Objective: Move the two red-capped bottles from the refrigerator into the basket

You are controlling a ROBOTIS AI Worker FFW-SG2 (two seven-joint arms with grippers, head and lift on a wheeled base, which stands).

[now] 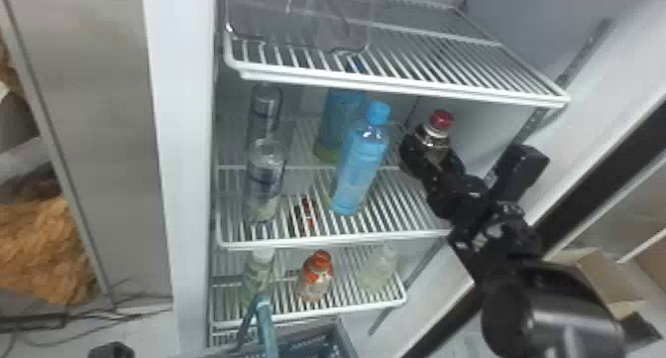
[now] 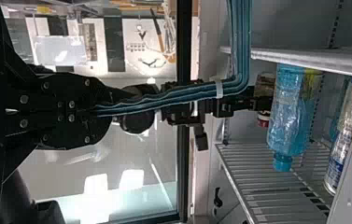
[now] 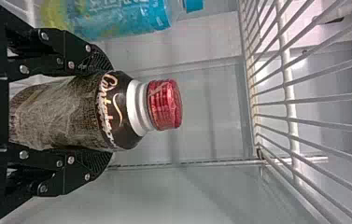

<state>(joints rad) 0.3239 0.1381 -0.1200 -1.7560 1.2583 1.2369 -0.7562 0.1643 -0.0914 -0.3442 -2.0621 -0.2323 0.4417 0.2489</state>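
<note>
In the head view my right gripper (image 1: 430,157) is shut on a dark bottle (image 1: 436,138) with a red cap, held upright at the right of the middle shelf. From the right wrist, the gripper (image 3: 101,111) has one finger on each side of the brown bottle (image 3: 75,112), below its red cap (image 3: 165,104). Another bottle (image 1: 316,277), orange-red at cap and shoulder, stands on the lower shelf. The grey basket (image 1: 349,339) shows at the bottom edge with its teal handle (image 1: 267,327). By the left wrist view, my left gripper (image 2: 101,112) is shut on that handle (image 2: 173,99).
Beside the held bottle stands a blue bottle (image 1: 360,158), with another behind it. Two silver cans stand at the middle shelf's left. The upper shelf (image 1: 396,82) lies above the held bottle; a fridge wall is at its right. Pale bottles flank the orange-capped one below.
</note>
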